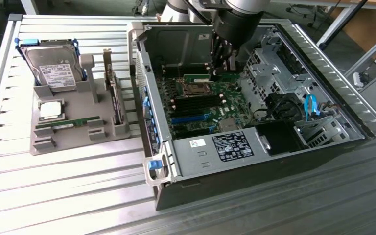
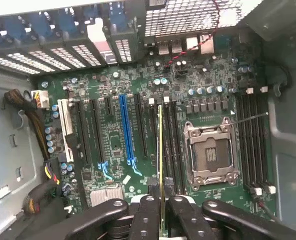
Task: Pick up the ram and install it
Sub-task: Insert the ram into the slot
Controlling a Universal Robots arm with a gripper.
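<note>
At the exterior view's left, a gray fixture (image 1: 83,110) of spare parts sits on the table (image 1: 57,196). To its right lies the open computer case (image 1: 195,156). Near the case's far wall, the gripper (image 2: 160,202) is clamped on the ram (image 2: 160,145), which juts edge-on from between its fingers over the motherboard (image 2: 113,150), beside the empty processor socket (image 2: 211,152).

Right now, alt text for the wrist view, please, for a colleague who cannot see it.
The gripper holds the ram edge-on between its fingers, over the green motherboard. An empty processor socket lies on one side of it, a long blue slot on the other.
</note>
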